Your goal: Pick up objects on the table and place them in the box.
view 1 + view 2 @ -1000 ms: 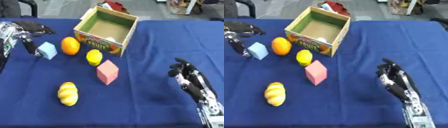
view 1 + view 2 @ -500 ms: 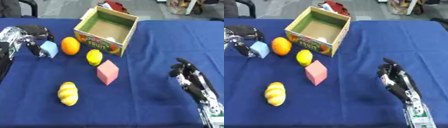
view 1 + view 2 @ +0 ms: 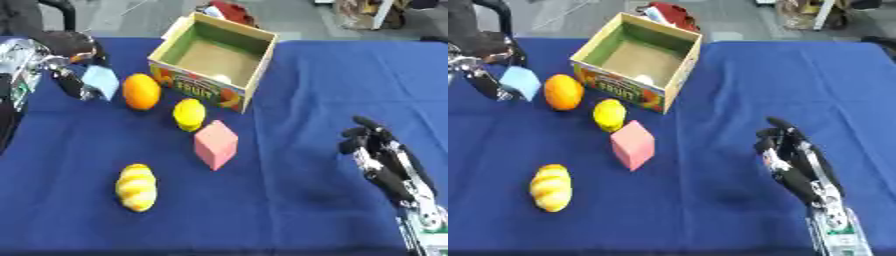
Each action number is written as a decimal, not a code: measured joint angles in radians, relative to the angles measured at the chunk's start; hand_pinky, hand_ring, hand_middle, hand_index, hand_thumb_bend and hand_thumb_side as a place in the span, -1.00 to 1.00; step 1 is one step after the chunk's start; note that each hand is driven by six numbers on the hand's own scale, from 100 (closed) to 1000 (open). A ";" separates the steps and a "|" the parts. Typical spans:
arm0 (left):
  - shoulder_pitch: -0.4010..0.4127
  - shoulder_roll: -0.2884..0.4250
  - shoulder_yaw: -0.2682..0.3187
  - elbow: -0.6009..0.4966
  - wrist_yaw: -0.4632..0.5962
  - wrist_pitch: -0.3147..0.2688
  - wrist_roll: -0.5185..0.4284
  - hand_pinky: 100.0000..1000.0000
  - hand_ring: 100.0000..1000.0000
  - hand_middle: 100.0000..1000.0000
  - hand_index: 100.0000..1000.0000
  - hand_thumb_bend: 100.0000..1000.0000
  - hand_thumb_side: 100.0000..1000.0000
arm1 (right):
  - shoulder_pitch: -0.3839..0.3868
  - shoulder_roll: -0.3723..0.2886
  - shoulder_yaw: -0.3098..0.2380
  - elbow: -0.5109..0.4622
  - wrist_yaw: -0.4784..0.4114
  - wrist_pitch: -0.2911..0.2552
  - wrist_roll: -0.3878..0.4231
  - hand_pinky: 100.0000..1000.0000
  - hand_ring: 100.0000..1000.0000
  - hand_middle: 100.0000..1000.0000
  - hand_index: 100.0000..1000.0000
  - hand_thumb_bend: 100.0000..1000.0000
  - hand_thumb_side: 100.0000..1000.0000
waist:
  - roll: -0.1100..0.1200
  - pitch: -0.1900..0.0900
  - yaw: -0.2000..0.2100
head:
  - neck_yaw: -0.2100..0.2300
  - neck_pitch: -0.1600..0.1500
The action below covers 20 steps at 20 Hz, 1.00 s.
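left hand [image 3: 68, 55]: cropped at the frame's left edge — fingers wrapped over part of the light-blue block [image 3: 101, 81]
right hand [image 3: 791, 159]: forearm cut off at the bottom edge
box [image 3: 254, 75]: small pale thing inside — unidentifiable
red object [image 3: 671, 11]: half hidden behind the box

matt blue cloth [image 3: 289, 90] under a printed cardboard box [image 3: 213, 60].

The left hand [image 3: 68, 55] is showing black fingers over shiny silver metal parts, with a dark arm behind it. The right hand [image 3: 791, 156] is showing black fingers with silver joints, and a white wrist piece bearing green markings.
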 measured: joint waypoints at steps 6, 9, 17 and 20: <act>-0.109 -0.073 -0.005 -0.049 -0.019 0.016 0.009 0.46 0.06 -0.01 0.35 -0.44 -0.87 | 0.001 0.000 0.005 0.000 0.000 -0.001 0.003 0.21 0.20 0.26 0.78 -1.00 -0.31 | 0.000 0.000 -0.005 | 0.000 0.000; -0.141 -0.154 -0.019 -0.047 -0.068 0.022 0.038 0.47 0.10 0.03 0.39 -0.45 -0.86 | 0.001 0.001 0.010 0.001 0.000 -0.001 0.008 0.21 0.20 0.25 0.78 -1.00 -0.32 | 0.000 0.000 -0.025 | 0.004 0.000; -0.161 -0.339 -0.044 0.039 -0.219 0.039 0.129 0.48 0.16 0.10 0.45 -0.54 -0.84 | -0.003 0.010 0.024 0.002 0.000 -0.005 0.022 0.21 0.20 0.25 0.78 -1.00 -0.34 | -0.001 0.000 -0.067 | 0.031 -0.001; -0.161 -0.376 -0.042 0.077 -0.253 0.054 0.162 0.48 0.18 0.13 0.48 -0.58 -0.82 | -0.003 0.011 0.025 0.004 0.000 -0.006 0.026 0.21 0.20 0.25 0.78 -1.00 -0.34 | -0.001 0.001 -0.071 | 0.036 -0.001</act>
